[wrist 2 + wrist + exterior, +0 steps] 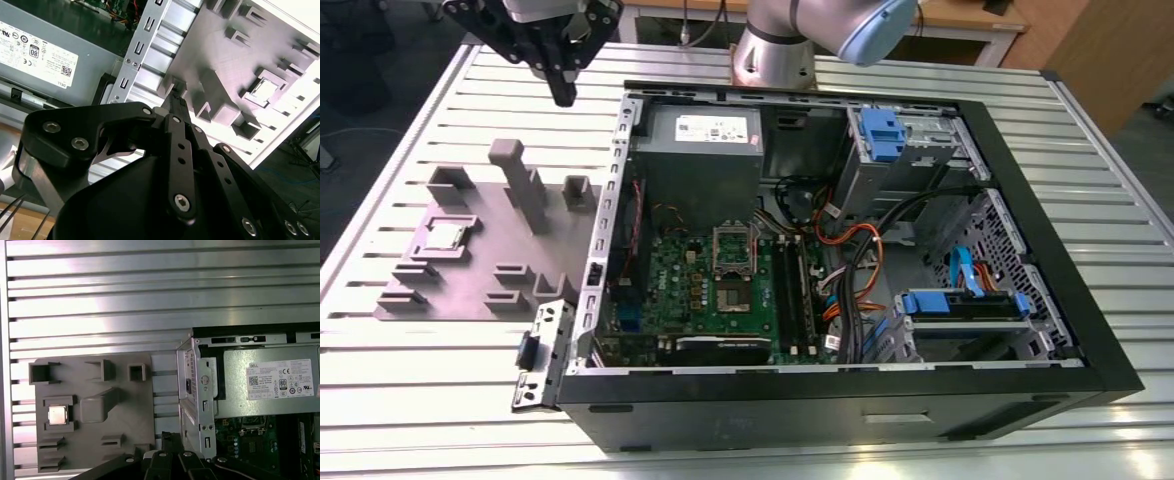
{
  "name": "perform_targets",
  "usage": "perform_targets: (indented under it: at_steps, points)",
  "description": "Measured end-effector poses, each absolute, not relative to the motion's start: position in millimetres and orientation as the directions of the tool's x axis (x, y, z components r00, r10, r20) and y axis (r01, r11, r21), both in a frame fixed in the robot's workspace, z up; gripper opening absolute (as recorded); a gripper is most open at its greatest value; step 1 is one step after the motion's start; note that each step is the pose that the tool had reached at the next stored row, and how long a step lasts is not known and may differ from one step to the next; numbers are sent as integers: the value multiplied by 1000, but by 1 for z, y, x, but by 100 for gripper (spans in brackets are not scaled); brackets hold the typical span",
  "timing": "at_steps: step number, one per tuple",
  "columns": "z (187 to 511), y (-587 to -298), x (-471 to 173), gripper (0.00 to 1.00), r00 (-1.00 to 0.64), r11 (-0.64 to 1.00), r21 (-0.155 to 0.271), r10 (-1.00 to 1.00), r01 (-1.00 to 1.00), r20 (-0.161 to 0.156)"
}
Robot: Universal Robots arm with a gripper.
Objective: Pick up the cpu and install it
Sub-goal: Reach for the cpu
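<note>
The cpu is a small silvery square lying flat in a recess of the grey plastic fixture plate on the exterior view's left; it also appears as the cpu and the cpu in both wrist views. My gripper hangs high above the table, near the fixture's right edge and well apart from the chip. Its black fingers come together to one narrow tip with nothing between them. The motherboard socket sits inside the open computer case.
A tall grey post stands up from the fixture plate. The case's metal wall rises right beside the fixture. A silver power supply, cables and blue drive brackets crowd the case. Everything rests on a slatted aluminium table.
</note>
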State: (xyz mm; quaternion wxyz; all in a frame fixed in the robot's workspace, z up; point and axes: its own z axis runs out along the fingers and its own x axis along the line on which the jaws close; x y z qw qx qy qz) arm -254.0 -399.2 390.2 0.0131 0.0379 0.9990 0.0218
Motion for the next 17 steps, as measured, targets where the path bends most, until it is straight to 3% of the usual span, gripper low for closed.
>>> perform_targets:
  at_steps: [17]
  points:
    - [390, -399, -262, 11, -997, 996, 45, 76, 75, -24]
